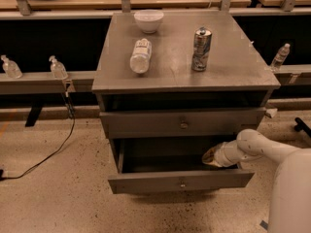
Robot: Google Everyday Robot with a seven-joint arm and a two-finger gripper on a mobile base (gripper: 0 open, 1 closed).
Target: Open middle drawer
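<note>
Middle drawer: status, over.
Claw at right, reaching into middle drawer. Drawer pulled out. Bottle, can, bowl on cabinet top, not in the way.

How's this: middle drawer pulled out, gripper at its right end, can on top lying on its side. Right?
Not quite. The camera view shows the can standing upright; the middle drawer is pulled out and the gripper is at its right end.

**White arm, tan tip**

The arm [255, 145] is smooth, glossy white, built of rounded tubular links with a ball-like joint. The nearest link is broad and plain. The gripper [210, 157], tan and darker than the arm, sits in the cabinet's [170, 57] lower right opening.
</note>
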